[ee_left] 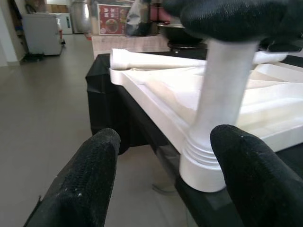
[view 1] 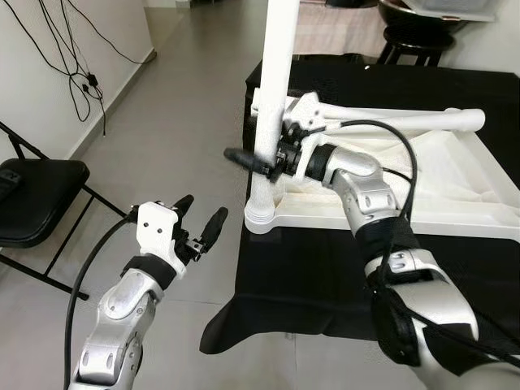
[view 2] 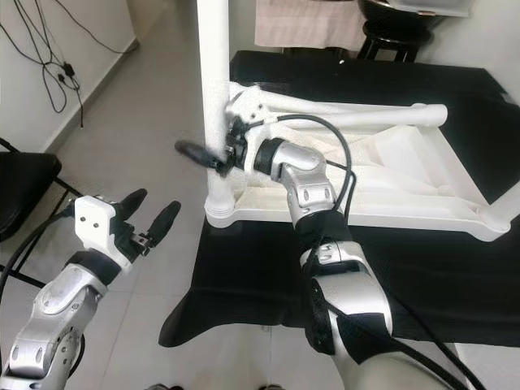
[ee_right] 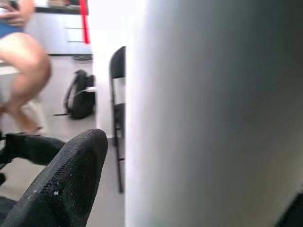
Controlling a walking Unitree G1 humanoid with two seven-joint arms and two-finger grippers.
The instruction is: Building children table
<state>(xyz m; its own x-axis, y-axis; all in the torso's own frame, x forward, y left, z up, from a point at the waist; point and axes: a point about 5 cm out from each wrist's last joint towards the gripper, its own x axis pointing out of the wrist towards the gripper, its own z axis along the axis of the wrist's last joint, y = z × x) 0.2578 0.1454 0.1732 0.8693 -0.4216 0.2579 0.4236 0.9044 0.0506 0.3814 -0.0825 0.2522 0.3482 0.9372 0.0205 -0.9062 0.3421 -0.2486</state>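
Left eye view: an upturned white table top [view 1: 455, 191] lies on the black-covered desk [view 1: 325, 268], its near-left corner at the desk's near-left corner. A white table leg [view 1: 272, 97] stands upright in that corner's socket [view 1: 260, 213]. The right gripper [view 1: 258, 162] is at the leg partway up, fingers around it; one black finger pokes out past the leg's left side. A second leg [view 1: 406, 120] lies flat across the far side of the top. The left gripper [view 1: 197, 221] hangs off the desk's left edge over the floor, fingers spread, holding nothing. A black folding chair [view 1: 32, 199] stands at the far left. Right eye view: same layout; the right gripper [view 2: 213, 156] is open around the upright leg and the left gripper [view 2: 150, 213] is open, just beside the socket corner. Left wrist view: the spread fingers [ee_left: 85, 179] frame the base of the leg [ee_left: 222, 94] where it meets the threaded collar [ee_left: 201, 158]; not touching. Right wrist view: the leg sits tight against the camera, one finger [ee_right: 66, 184] beside it; a person's leg in the far background. Step in hand, as I read it: seating the first leg in its corner socket, right gripper steadying it. Next move probably calls for the left gripper to close in at the base or brace the top while the leg is pushed or twisted home, keeping it vertical so it doesn't lever out.
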